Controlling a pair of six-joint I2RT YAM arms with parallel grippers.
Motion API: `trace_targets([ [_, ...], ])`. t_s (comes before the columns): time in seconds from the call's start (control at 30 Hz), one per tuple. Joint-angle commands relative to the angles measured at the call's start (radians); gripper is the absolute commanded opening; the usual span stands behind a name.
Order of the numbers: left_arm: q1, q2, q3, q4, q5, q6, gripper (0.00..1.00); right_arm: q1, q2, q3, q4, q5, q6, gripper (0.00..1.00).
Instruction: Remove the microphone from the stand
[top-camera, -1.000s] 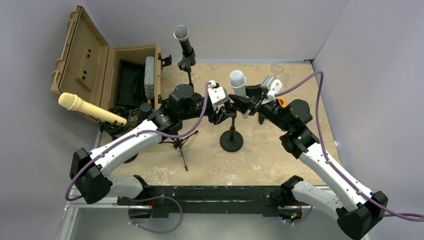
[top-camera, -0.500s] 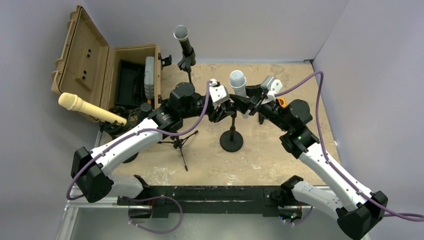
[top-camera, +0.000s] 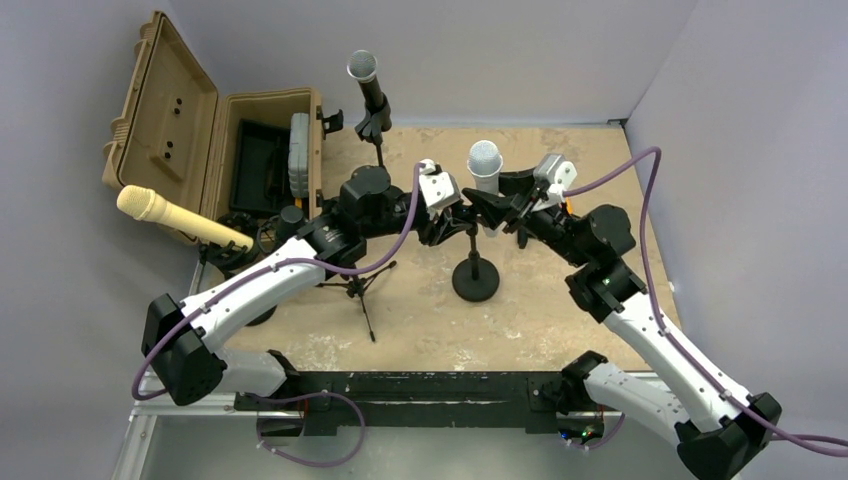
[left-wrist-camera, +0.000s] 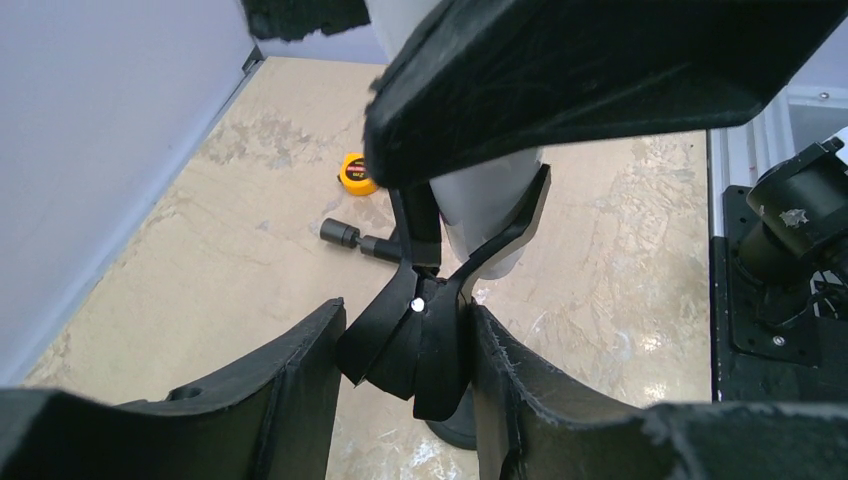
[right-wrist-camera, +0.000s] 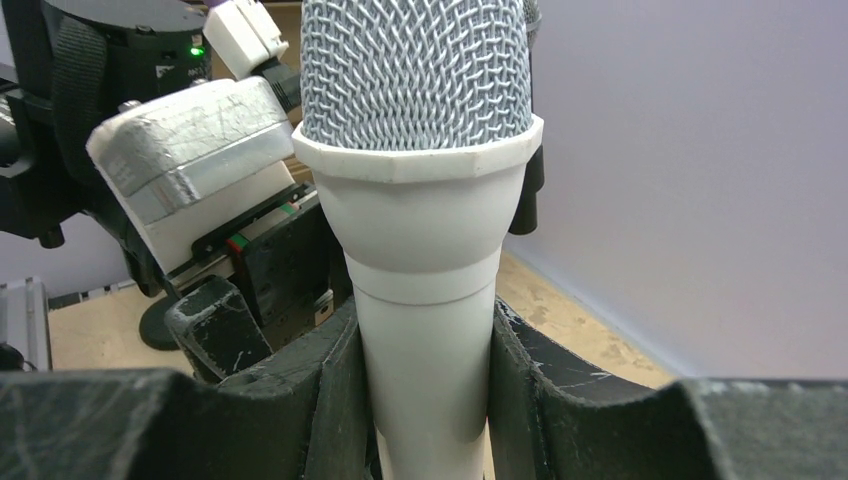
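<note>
Right gripper (right-wrist-camera: 425, 410) clamps the white microphone (right-wrist-camera: 420, 240); left gripper (left-wrist-camera: 405, 390) pinches the stand clip (left-wrist-camera: 428, 335). Next, I let go of the mic.

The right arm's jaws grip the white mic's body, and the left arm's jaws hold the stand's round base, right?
Not quite. The left jaws hold the black clip just under the mic, not the round base, which stands untouched; the left wrist view shows it. The right jaws do grip the white mic's body.
</note>
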Motion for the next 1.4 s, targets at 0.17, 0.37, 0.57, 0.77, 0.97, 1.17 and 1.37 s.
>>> trace_targets([
  [0.17, 0.006, -0.027, 0.028, -0.019, -0.042, -0.010, 0.24, 0.005, -0.066, 0.014, 0.195, 0.010, 0.050, 0.00],
  [0.37, 0.006, -0.045, 0.006, 0.006, -0.048, -0.039, 0.54, 0.004, -0.070, -0.028, 0.200, 0.002, 0.059, 0.00],
  [0.57, 0.005, -0.024, 0.023, 0.001, -0.035, -0.045, 0.57, 0.005, -0.081, -0.022, 0.183, 0.009, 0.052, 0.00],
  [0.77, 0.006, -0.022, 0.023, 0.001, -0.029, -0.050, 0.57, 0.005, -0.078, -0.021, 0.178, 0.009, 0.049, 0.00],
  [0.97, 0.006, -0.008, 0.064, -0.068, -0.047, -0.039, 0.00, 0.004, -0.078, -0.019, 0.180, 0.008, 0.049, 0.00],
  [1.17, 0.006, -0.010, 0.049, -0.072, -0.073, -0.028, 0.00, 0.005, -0.079, 0.023, 0.178, 0.028, 0.059, 0.00],
  [1.37, 0.006, -0.004, 0.057, -0.094, -0.080, -0.010, 0.00, 0.004, -0.094, 0.136, 0.166, 0.130, 0.047, 0.00],
])
